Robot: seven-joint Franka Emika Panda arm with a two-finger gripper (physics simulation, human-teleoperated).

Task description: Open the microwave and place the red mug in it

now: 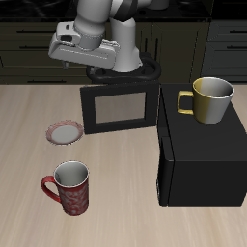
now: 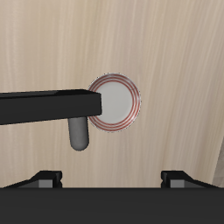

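Note:
The black microwave point(image 1: 205, 159) stands with its door point(image 1: 118, 108) swung wide open, the grey window facing the table's front. My gripper point(image 1: 89, 64) hovers open above the door's free end, holding nothing. From the wrist view, the door's top edge point(image 2: 48, 105) is a black bar below me. The grey handle point(image 2: 79, 133) hangs at its end, and my gripper point(image 2: 114, 179) is apart from it, both fingertips point(image 2: 45, 179) showing at the frame's edge. The red mug point(image 1: 70, 187) stands upright near the table's front edge, well away from the gripper.
A yellow mug point(image 1: 210, 99) sits on top of the microwave. A small red-rimmed plate point(image 1: 66, 132) point(image 2: 115, 101) lies on the table between the open door and the red mug. The robot's base point(image 1: 123, 71) is behind the door.

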